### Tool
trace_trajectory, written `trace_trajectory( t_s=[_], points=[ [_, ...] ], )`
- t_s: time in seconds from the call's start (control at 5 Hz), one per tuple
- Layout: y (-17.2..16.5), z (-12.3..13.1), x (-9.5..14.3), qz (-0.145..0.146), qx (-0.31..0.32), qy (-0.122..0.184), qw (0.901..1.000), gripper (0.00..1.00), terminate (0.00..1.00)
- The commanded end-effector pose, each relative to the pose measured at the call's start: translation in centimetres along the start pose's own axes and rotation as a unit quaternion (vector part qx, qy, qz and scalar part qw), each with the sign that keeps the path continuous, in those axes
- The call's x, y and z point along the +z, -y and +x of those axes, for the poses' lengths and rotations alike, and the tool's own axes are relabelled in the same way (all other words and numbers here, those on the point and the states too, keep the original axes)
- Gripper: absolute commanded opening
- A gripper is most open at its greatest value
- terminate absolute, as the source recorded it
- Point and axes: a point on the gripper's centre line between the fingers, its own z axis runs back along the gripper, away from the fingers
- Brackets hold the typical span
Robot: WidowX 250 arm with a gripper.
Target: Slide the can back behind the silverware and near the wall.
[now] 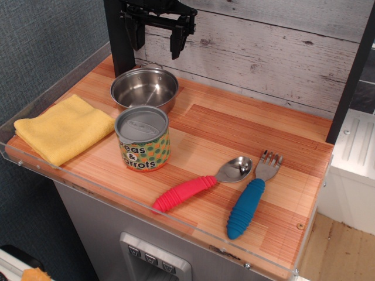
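Pincer: the gripper (157, 36) hangs up high by the wall (263, 52), fingers wide apart, holding nothing.
Can: the can (143, 139) sits near the front, just in front of the steel pot (144, 88).
Tip risk: a high push could knock it over.
Bump risk: the spoon (202, 184), fork (253, 194) and pot are in the way.

Even, bright, diffuse indoor light, apparently from above. Shadows soft and short: faint one under yellow cloth (63, 127) edge, at base of can (143, 139), beside spoon (202, 184) and fork (252, 196) handles. Mild highlights inside steel pot (144, 88) and on can lid; pale glare streak along clear acrylic rim at near edge of counter (234, 132). Focus sharp across frame. Gripper (157, 35) dark, detail lost in black.
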Motion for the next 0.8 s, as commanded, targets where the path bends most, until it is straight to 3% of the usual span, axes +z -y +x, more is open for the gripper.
trace_trajectory(
  t_s=[0.0,0.2,0.6],
  points=[
    [0.0,0.0,0.0,0.000,0.000,0.000,1.0000,1.00,0.00],
    [-0.7,-1.5,1.2,0.022,-0.039,0.002,0.9990,1.00,0.00],
    [-2.0,-5.0,2.4,0.026,-0.148,-0.038,0.9880,1.00,0.00]
  ],
)
